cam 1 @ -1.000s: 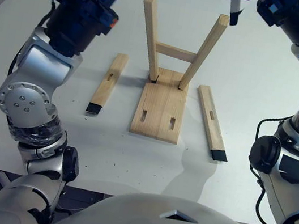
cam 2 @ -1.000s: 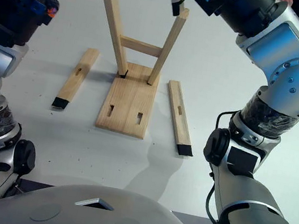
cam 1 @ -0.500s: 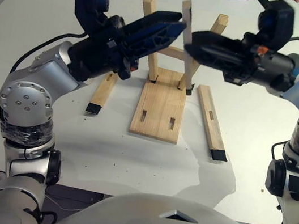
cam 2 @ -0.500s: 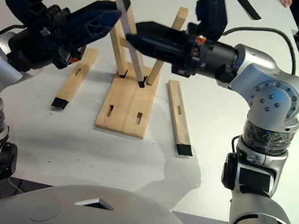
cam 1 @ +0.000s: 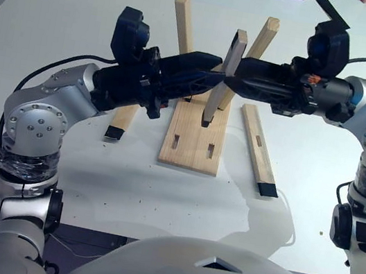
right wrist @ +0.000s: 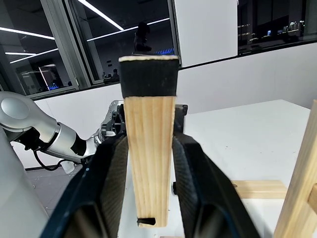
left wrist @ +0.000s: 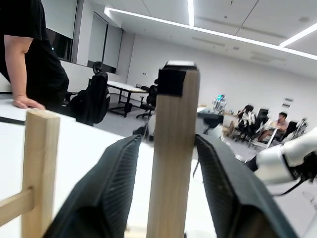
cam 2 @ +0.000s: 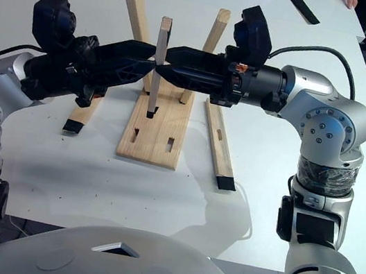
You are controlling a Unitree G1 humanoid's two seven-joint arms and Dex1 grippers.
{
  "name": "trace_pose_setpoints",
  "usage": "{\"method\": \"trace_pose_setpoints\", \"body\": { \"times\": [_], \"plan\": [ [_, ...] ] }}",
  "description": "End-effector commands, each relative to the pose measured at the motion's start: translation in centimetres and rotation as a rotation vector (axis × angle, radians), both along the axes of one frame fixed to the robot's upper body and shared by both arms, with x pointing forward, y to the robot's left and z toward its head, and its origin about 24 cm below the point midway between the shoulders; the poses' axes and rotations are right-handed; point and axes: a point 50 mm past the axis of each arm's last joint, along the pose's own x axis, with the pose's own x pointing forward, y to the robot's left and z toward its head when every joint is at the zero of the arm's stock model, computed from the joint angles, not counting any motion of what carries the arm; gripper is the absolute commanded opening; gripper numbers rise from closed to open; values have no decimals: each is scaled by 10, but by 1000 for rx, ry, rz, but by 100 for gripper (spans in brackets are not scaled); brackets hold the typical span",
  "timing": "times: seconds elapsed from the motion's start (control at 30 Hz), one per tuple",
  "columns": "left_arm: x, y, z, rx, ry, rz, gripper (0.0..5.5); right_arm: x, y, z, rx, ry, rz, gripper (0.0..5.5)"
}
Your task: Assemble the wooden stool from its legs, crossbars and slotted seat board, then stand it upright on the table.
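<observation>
leg (cam 1: 214,104) upright above seat board (cam 1: 191,154) | right pincer (cam 1: 234,81) clamped on it | left pincer (cam 1: 212,80) partly open opposite, likely steadying it for slot entry

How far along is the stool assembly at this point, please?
Done: two legs joined by a crossbar stand at the far end of the seat board. In hand: the right gripper clamps a third leg upright over the board, with the left gripper at it too. Left: seating it, fitting the left piece and right piece lying flat beside the board, and standing the stool upright.
</observation>
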Motion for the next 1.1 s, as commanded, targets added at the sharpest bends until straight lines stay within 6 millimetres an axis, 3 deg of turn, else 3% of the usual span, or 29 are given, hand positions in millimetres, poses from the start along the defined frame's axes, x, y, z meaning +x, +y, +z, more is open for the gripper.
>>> {"method": "trace_pose_setpoints", "body": {
  "times": [0.03, 0.43, 0.87, 1.1],
  "plan": [
    [6, 5, -10, 125, -12, 41, 266, 0, 5, 3, -131, -131, 31, 130],
    [-3, 6, -11, 183, -60, -23, 266, 16, 23, -16, -402, -283, 138, 130],
    [0, 3, -31, 271, -47, 24, 266, 22, 29, -15, -419, -313, 176, 130],
    [4, 4, -31, 277, -61, 50, 266, 22, 33, -21, -430, -311, 191, 130]
  ]
}}
